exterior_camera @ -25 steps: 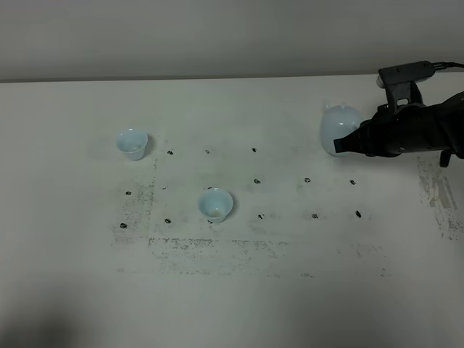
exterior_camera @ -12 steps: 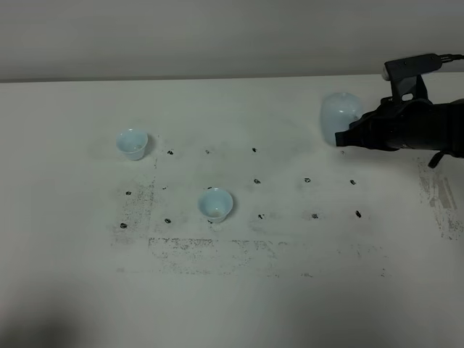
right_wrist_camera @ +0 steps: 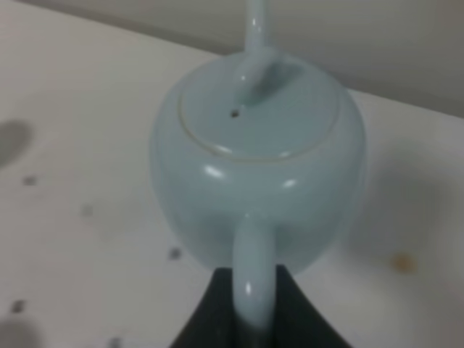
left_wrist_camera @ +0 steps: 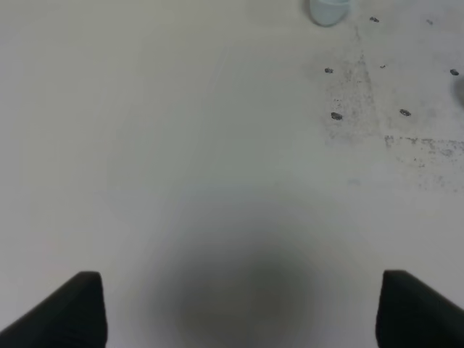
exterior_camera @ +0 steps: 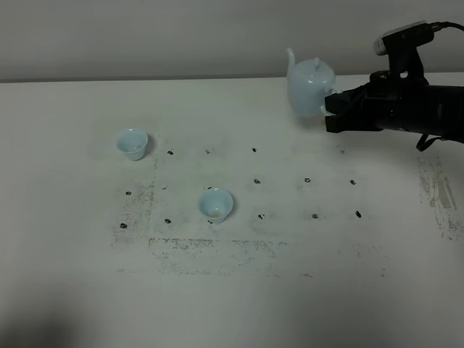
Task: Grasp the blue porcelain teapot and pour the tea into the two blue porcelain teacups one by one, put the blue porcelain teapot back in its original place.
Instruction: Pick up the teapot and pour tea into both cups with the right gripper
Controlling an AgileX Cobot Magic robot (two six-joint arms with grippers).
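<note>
**Exterior high view.** The round, pale sky-blue glazed porcelain teapot hangs clear of the scuffed white tabletop. It is upright, with its thin spout pointing to the robot's left. A second ago it was lower and farther right, and partly hidden by the arm. It has since been raised and carried a little toward the middle. The black right gripper is clamped on its loop handle. The lift therefore appears done and the carry to the first pour begun. The two small, pale blue, handleless porcelain teacups have not moved. The middle teacup and the left teacup both stand upright and well apart from the teapot. No reddish-brown tea shows in either, so pouring has probably not started.

**Left wrist view.** The left gripper shows only its two dark fingertips, set wide apart with nothing between them. It hangs over bare tabletop. One teacup sits at the picture's edge, but it is unclear which of the two it is.

**Right wrist view.** The teapot fills the frame, smooth and glossy with soft highlights. Its flat lid is seated and carries a knob and a small vent hole, and the spout rises beyond the lid. The loop handle runs down between the dark jaws of the right gripper, which are closed on it.
</note>
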